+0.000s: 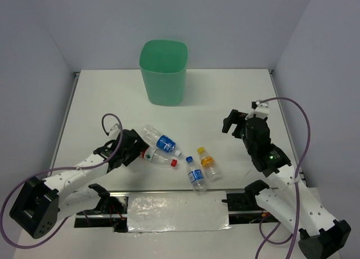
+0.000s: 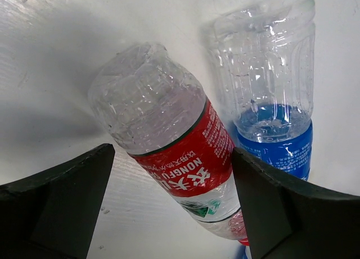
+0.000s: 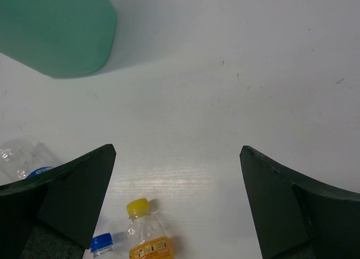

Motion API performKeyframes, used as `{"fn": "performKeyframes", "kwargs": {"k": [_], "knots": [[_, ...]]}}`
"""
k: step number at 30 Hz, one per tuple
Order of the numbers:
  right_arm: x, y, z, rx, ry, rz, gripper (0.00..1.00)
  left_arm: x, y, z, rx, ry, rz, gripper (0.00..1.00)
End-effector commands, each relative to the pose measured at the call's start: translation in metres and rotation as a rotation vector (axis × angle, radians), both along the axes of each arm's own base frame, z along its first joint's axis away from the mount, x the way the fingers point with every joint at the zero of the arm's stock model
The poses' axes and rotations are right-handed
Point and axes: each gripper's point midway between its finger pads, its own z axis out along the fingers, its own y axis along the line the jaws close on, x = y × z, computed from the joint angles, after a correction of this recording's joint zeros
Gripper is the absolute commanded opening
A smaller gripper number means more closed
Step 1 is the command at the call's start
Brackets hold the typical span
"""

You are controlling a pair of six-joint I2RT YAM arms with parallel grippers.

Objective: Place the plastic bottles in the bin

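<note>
You see a white desk closed in by pale grey walls, with the green bin at its far edge. The plastic bottles lie on the desk in front of the bin, well apart from it. Your left fingers stand wide open on both sides of the red-label bottle, not closed on it. Your right fingers, front-right of the bin, are wide open and empty.

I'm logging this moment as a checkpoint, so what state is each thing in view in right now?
left gripper: open around the red-label bottle.
right gripper: open, empty.
red-label bottle: lying, capped.
blue-label bottle: lying beside it.
blue-cap bottle: lying, capped.
yellow-cap bottle: lying, capped, orange label around it.
bin: upright, open top, no bottle visible inside.
</note>
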Motion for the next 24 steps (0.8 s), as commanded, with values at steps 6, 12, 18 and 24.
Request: {"fn": "performKeyframes", "kwargs": {"k": [6, 12, 18, 24], "knots": [[-0.013, -0.028, 0.004, -0.026, 0.013, -0.126, 1.0, 0.021, -0.002, 0.016, 0.023, -0.061, 0.022, 0.98], [-0.021, -0.037, 0.004, -0.03, 0.018, -0.16, 1.0, 0.028, -0.009, 0.01, 0.015, -0.047, 0.025, 0.98], [-0.025, -0.048, 0.0, -0.064, 0.022, -0.207, 1.0, 0.042, -0.023, 0.006, 0.022, -0.025, -0.018, 0.98], [-0.024, -0.05, 0.001, -0.065, 0.02, -0.217, 1.0, 0.043, -0.032, -0.002, 0.01, 0.01, -0.043, 0.86]]}}
